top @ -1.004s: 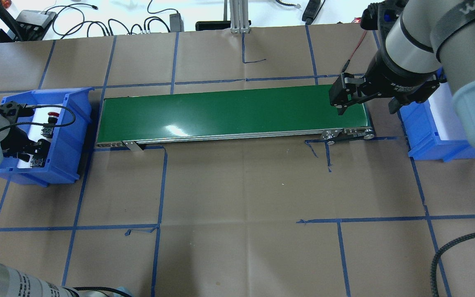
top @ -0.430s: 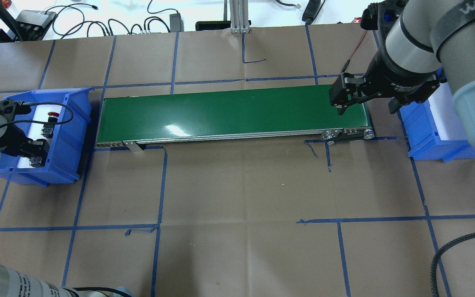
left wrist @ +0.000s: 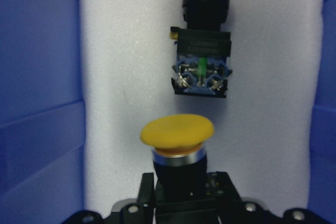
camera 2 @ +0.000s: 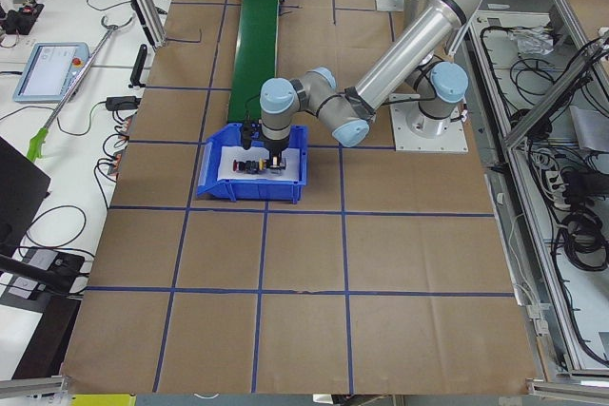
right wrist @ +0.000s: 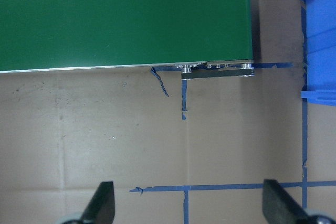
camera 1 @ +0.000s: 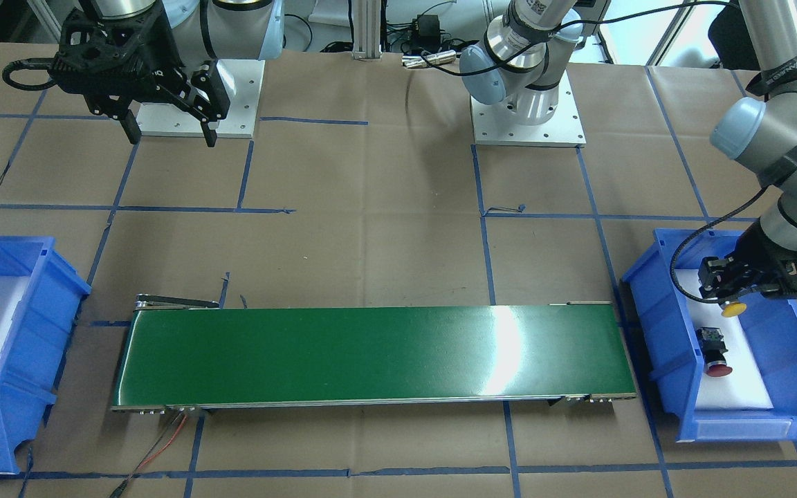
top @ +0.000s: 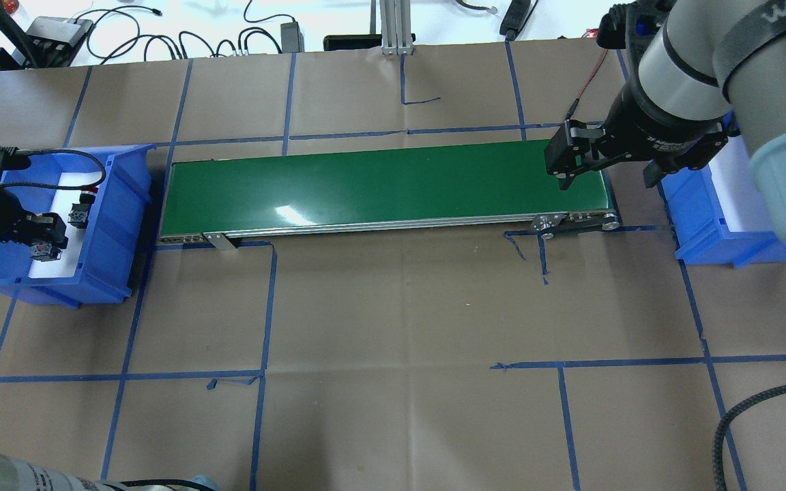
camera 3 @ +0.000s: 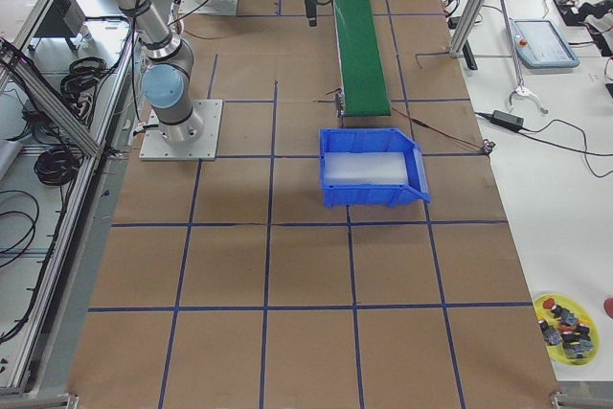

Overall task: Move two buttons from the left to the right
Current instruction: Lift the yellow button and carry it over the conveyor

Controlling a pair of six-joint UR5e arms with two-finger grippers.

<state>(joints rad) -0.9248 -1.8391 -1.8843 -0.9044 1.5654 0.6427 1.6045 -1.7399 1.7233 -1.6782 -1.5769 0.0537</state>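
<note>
Bimanual workcell, with positions given from the green conveyor belt, which lies lengthwise across the middle of the table, a surface covered in brown paper with a blue tape grid. Right arm: reaches in high above the belt's right end. Left arm: rises beyond the belt's left end. Right blue bin: stands past the belt's right end, apart from it, lined with a white pad. Left blue bin: stands just past the belt's left end, likewise lined in white. Right gripper: raised over bare paper on the robot's side of the belt's right end; its fingers are spread wide with nothing between them. Left gripper: inside the left bin, beyond the belt's left end, its fingers closed on the black body of the yellow button, whose cap points out from the fingertips over the white pad, about level with the belt's robot-side edge. Red button: lies on its side on the same pad past the belt's left end, apart from the yellow one, cap turned away from the robot, about level with the belt's middle.
</note>
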